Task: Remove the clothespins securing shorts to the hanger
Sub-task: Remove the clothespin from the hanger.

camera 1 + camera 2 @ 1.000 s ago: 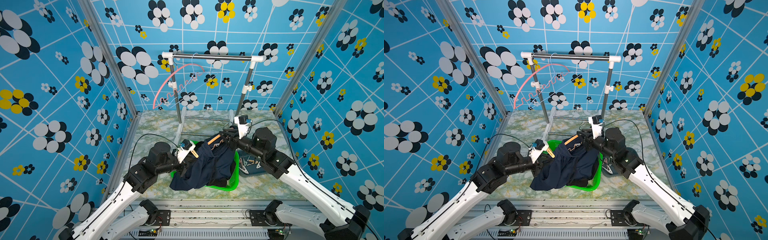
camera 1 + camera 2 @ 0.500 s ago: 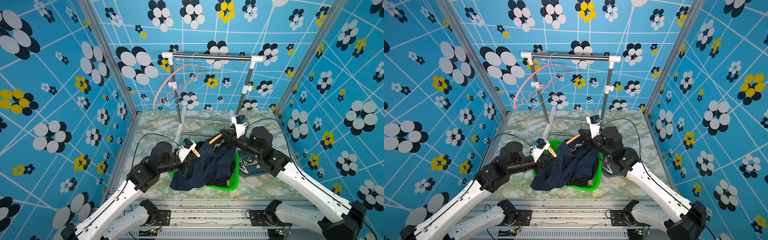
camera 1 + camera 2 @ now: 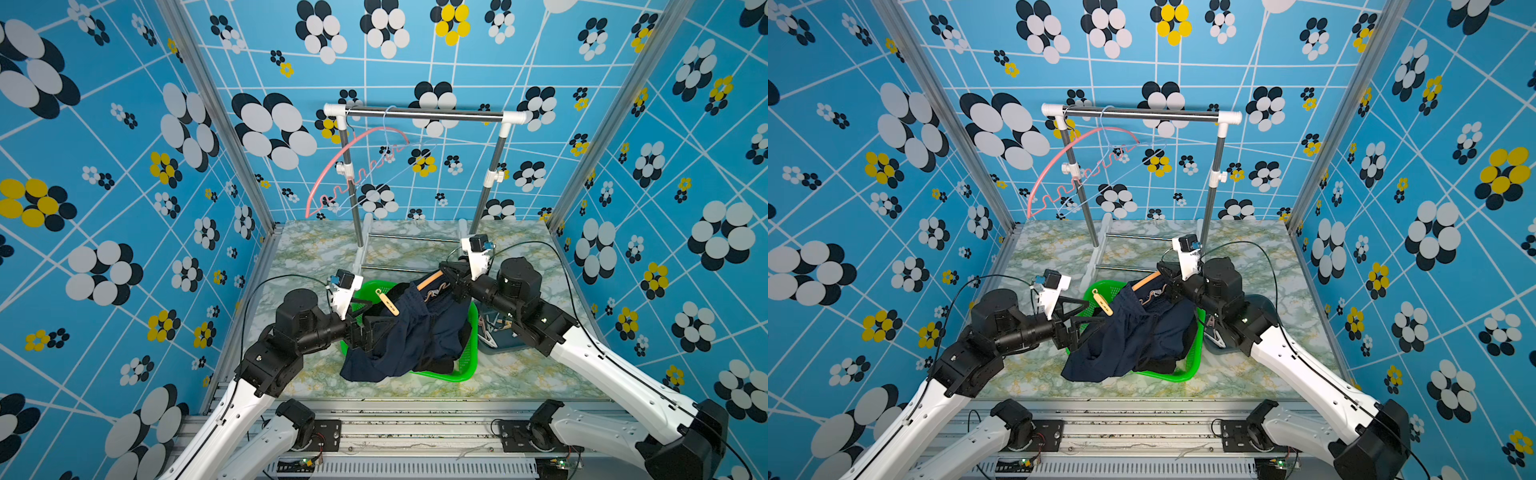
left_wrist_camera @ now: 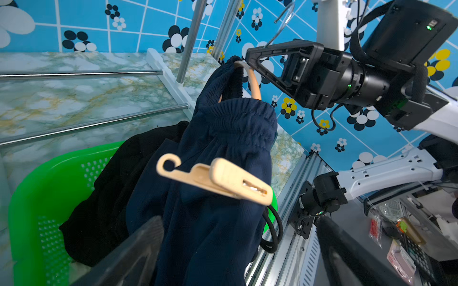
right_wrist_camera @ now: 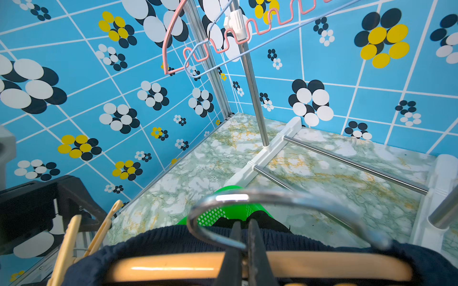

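Navy shorts hang from a wooden hanger over a green basket. My right gripper is shut on the hanger's neck, just under its metal hook. In both top views it holds the hanger's top. A tan clothespin sits on the shorts' waistband at the hanger's left end. My left gripper is open, its fingers spread on either side below the clothespin and not touching it. Black shorts lie in the basket.
A clothes rack stands at the back, with a pink hanger and a thin blue wire hanger on its bar. A grey-blue tray holding loose clips sits right of the basket, under my right arm.
My left gripper has opened and let go of the tan clothespin, which stays on the shorts. My right gripper has shut on the hanger's neck.
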Available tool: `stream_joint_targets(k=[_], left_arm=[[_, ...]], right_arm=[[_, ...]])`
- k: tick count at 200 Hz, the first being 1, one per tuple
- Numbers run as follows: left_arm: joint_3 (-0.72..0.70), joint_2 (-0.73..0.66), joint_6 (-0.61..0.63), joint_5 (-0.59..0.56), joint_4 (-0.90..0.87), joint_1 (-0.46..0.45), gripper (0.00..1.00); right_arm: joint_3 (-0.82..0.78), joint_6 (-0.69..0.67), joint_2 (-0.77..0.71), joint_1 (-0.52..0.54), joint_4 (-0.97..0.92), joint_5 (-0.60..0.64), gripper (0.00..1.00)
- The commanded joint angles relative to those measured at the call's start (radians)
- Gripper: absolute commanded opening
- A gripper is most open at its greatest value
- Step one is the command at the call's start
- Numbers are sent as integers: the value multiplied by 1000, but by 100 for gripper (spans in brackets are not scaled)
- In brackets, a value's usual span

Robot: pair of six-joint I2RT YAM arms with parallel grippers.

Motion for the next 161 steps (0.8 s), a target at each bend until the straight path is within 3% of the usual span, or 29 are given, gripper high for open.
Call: stream_joint_targets(k=[1, 31, 161], left_arm=[[-39, -15, -200, 87, 157, 66, 99], [-58, 24, -342, 176, 323, 119, 94], [-98, 159, -476, 307, 504, 119, 79]], right_arm=[[-1, 17, -31, 5, 92, -14, 0], [4, 19, -27, 6, 84, -19, 0], [25, 26, 4, 5, 78, -24, 0]])
